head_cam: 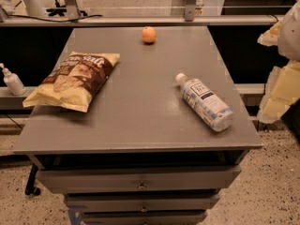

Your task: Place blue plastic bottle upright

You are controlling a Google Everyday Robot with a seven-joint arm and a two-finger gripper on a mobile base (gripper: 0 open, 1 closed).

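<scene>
On the table (pixel 140 107), towards its right edge, the blue plastic bottle (pixel 205 102) lay on its side, ungrasped; the whole task remained. The gripper (pixel 280 90) hung off to the right, apart from it, and it was spread fully open.

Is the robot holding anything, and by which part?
Nothing: the blue plastic bottle lies untouched on the grey table, and the gripper hangs beside the table, apart from it.

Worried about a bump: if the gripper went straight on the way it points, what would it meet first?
Likely the blue plastic bottle, lying at the right of the table. The gripper hangs at the picture's right edge, aimed leftward; depth is unclear.
</scene>
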